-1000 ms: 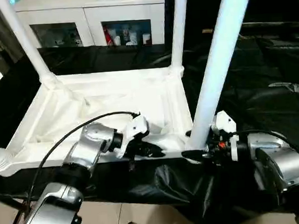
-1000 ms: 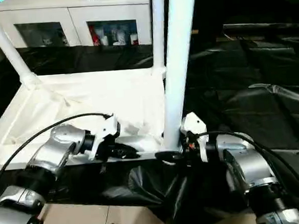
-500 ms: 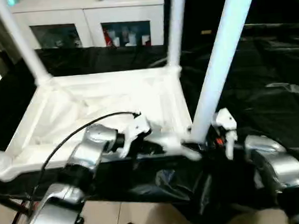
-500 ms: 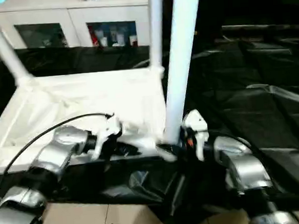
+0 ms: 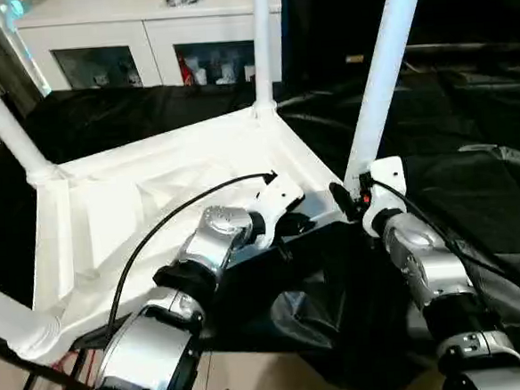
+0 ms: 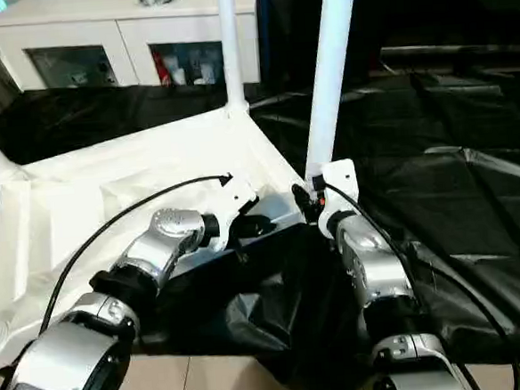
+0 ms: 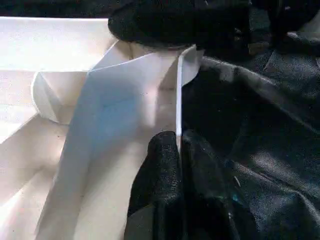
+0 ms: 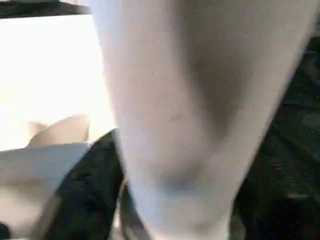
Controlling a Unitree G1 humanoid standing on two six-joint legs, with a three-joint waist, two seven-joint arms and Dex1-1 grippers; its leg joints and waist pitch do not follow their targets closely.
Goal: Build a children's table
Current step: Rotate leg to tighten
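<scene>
Both fingers [image 7: 165,185] of the left gripper [image 5: 300,225] pinch the near rim of the upturned tabletop [image 5: 136,204]. The right gripper [image 5: 348,202] clasps the near-right leg [image 5: 379,80] at its base. Stiff, light, smooth plastic; hold low near sockets.

Black-draped work table [image 5: 468,109], cloth creased and hanging over the near edge. Upside-down white tabletop [image 5: 110,214] on it, legs [image 5: 381,79] standing up.

Tabletop [image 5: 153,202] upside down on the work table [image 5: 469,118], four legs [image 5: 383,70] upright in its corners, cabinet [image 5: 142,42] behind.
</scene>
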